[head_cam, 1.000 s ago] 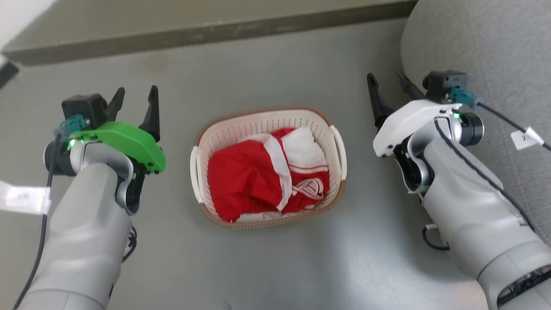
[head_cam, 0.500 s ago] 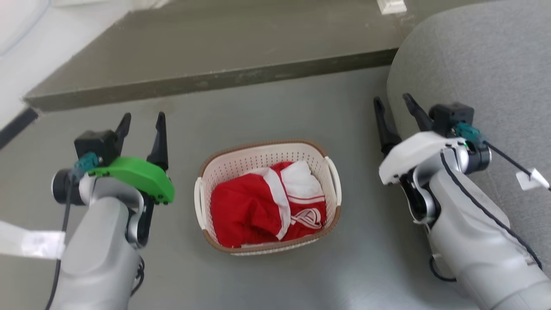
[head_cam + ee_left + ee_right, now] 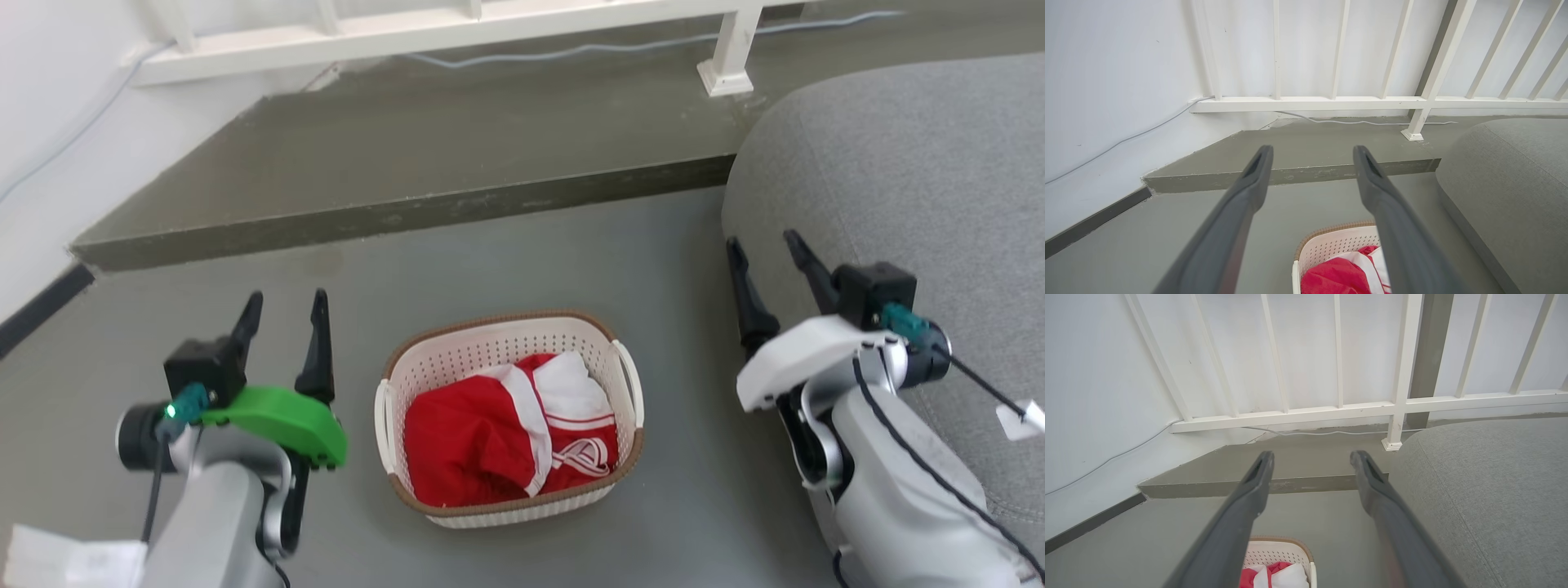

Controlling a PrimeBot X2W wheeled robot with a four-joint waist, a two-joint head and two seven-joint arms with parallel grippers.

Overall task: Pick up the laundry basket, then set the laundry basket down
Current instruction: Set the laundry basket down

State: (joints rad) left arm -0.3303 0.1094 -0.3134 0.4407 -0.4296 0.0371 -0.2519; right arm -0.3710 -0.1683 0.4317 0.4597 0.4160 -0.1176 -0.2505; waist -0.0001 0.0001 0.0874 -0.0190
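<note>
The laundry basket (image 3: pixel 483 348) rests on the grey floor between my arms, cream-white with a brown rim and white side handles, holding red and white clothes (image 3: pixel 506 429). My left gripper (image 3: pixel 284 302) hovers open to the basket's left, apart from it. My right gripper (image 3: pixel 767 249) is open to the basket's right, beside the sofa. A corner of the basket (image 3: pixel 1331 245) shows low in the left wrist view under the left gripper (image 3: pixel 1312 153). In the right wrist view, the basket (image 3: pixel 1278 551) sits at the bottom edge below the right gripper (image 3: pixel 1311 457).
A grey sofa (image 3: pixel 914 180) bulges at the right, close to my right arm. A raised dark step (image 3: pixel 424 155) crosses behind the basket, with a white railing (image 3: pixel 457 33) and a cable (image 3: pixel 571 53) on it. A white wall (image 3: pixel 57 122) stands at the left.
The head camera has tilted up, so the basket and both grippers sit lower in the picture and the railing has come into view. Both grippers stay open, off the basket.
</note>
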